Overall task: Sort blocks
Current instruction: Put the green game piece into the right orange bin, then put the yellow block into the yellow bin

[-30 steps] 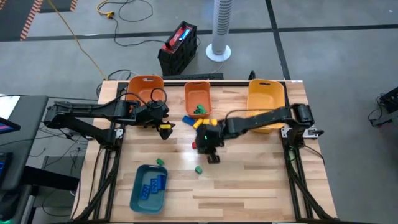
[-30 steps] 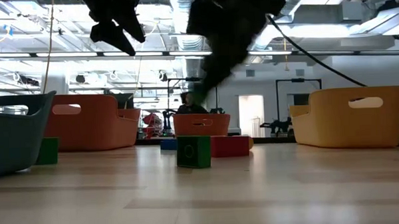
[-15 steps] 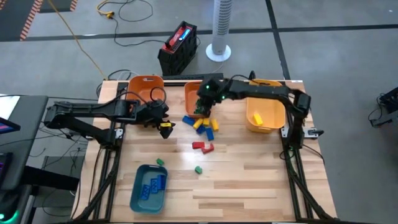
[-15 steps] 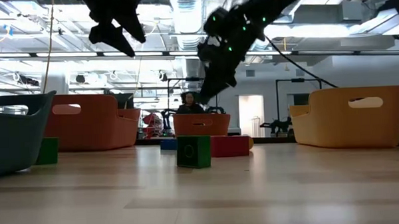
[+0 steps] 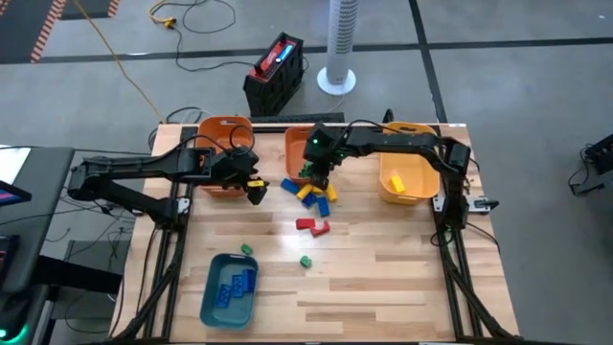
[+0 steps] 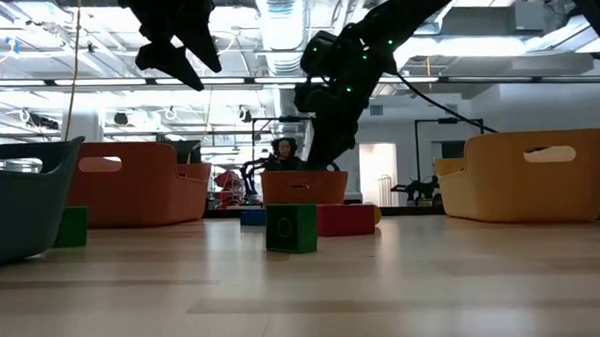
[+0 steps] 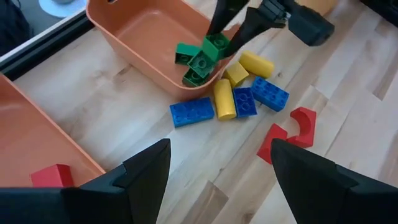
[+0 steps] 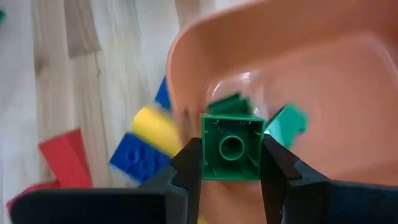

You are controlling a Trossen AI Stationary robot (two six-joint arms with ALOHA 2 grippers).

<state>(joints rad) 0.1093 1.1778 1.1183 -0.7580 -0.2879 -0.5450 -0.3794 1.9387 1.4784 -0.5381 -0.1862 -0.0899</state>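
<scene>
Right end effector [image 8: 231, 163] — lower, green block [image 8: 231, 147]

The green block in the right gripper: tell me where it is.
The green block sits between the right gripper's fingers, over the small orange bin at the table's far middle, above the green blocks already in it.

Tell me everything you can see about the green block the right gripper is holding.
The green block is a small square plastic brick, seen from its hollow underside with one round tube in the middle. The right gripper pinches it on two opposite sides, holding it in the air above the small orange bin, where other green blocks already lie.
</scene>
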